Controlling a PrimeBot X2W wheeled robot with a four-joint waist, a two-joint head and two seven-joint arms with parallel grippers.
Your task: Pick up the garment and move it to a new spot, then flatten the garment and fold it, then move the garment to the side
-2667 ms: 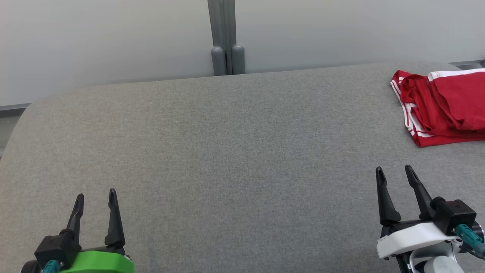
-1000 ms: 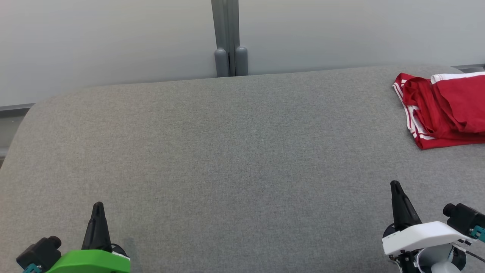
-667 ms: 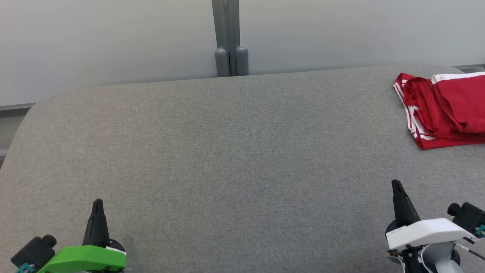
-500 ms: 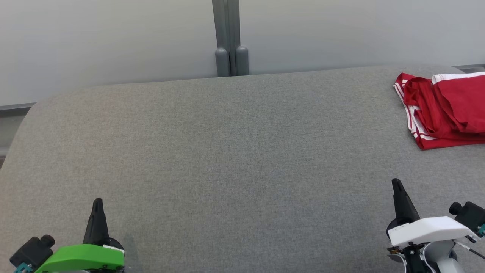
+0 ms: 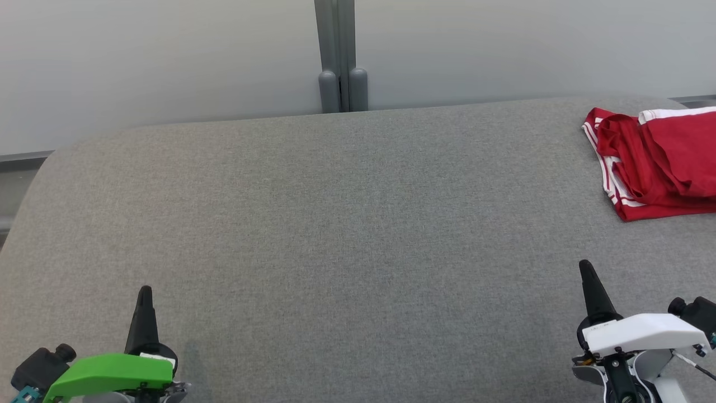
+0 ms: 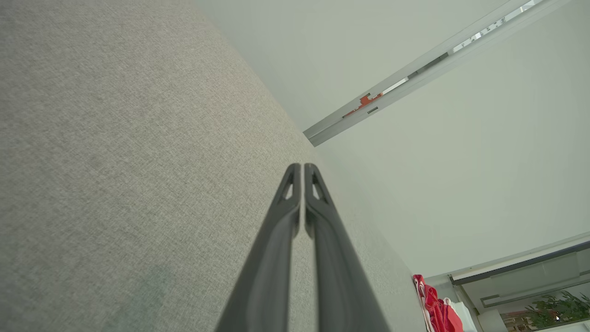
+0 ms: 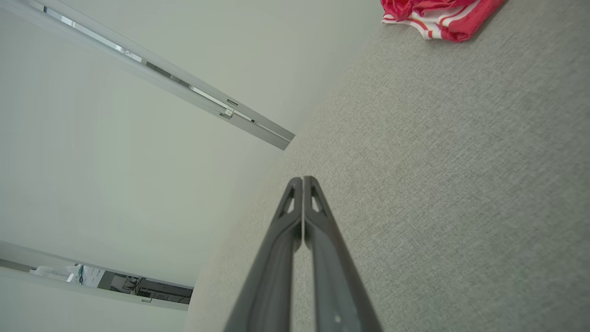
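Lying folded at the far right of the grey fabric table (image 5: 335,224), the red white-striped garment (image 5: 660,162) sits ahead of the white-bodied right gripper (image 5: 586,271), well apart; the green-bodied left gripper (image 5: 144,296) is much farther. Both are pinched closed, empty.

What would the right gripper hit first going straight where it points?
Probably the pale wall; the right gripper aims left of the red garment. Depth is unclear.

Red white-striped garment (image 5: 657,159) folded, far right on grey surface (image 5: 335,224)
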